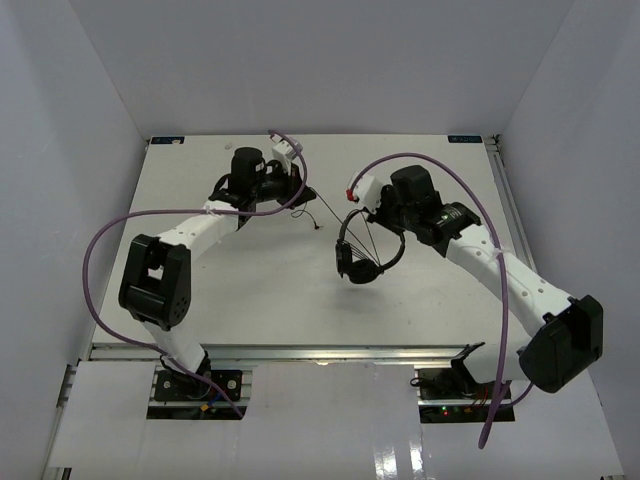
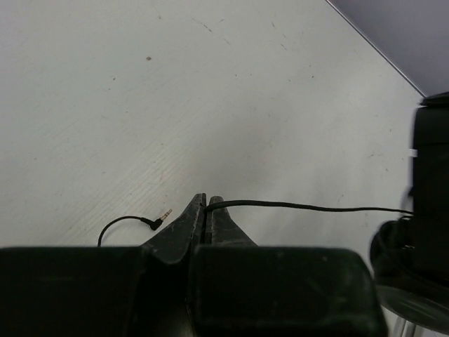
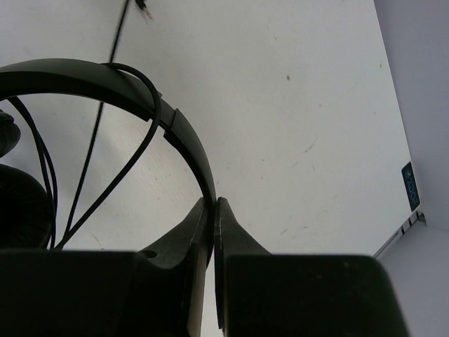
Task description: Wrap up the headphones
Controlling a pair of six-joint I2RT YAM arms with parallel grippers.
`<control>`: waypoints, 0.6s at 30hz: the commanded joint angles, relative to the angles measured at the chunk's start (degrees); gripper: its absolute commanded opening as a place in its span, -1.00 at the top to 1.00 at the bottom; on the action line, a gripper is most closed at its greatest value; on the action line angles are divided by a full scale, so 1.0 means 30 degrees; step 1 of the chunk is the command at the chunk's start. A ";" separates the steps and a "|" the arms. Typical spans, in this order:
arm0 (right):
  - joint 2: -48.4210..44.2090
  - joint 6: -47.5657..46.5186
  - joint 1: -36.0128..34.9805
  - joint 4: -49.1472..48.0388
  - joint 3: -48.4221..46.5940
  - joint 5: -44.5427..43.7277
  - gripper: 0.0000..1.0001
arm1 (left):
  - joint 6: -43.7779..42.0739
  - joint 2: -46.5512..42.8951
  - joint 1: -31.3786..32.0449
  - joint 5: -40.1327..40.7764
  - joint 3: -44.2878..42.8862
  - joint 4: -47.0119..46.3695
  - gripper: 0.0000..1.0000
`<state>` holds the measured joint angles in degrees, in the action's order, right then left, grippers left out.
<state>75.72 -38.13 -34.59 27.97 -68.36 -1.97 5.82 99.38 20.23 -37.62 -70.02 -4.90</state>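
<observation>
Small black headphones (image 1: 368, 262) are just right of the counter's (image 1: 250, 300) middle, their thin arched headband (image 3: 186, 140) clenched in the right jaws. The left jaws pinch the long cord (image 2: 316, 206) near its plug (image 2: 163, 215).

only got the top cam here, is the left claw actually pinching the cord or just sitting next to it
Observer: Pinching it. In the left wrist view the left claw is shut on the cord, which runs off to the right from its tips.
Operator: how much is free past the grip
Observer: Only a short loose loop ending in the plug, hanging in the air.
Operator: and the other arm
Observer: The right claw is shut on the headband of the headphones, and cord crosses over that band.
</observation>
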 commanded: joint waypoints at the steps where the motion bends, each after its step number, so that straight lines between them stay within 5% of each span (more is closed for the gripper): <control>1: 0.1024 0.1148 0.0016 -0.1857 -0.0012 -0.3492 0.85 | -0.0034 -0.2553 -0.0238 0.0260 -0.0508 0.1429 1.00; 9: 0.3901 0.3149 0.0258 -0.3758 -0.1902 -0.7345 0.85 | 0.1920 -0.4268 -0.0238 -0.1403 -0.0483 0.2361 1.00; 18: 0.5374 0.5651 0.1275 -0.5501 -0.3683 -0.8161 0.85 | 0.5371 -0.4986 -0.0121 -0.3556 -0.1108 0.1645 1.00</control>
<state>90.70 -26.37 -32.42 16.01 -74.84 -22.09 14.78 87.97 20.04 -43.11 -70.21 2.81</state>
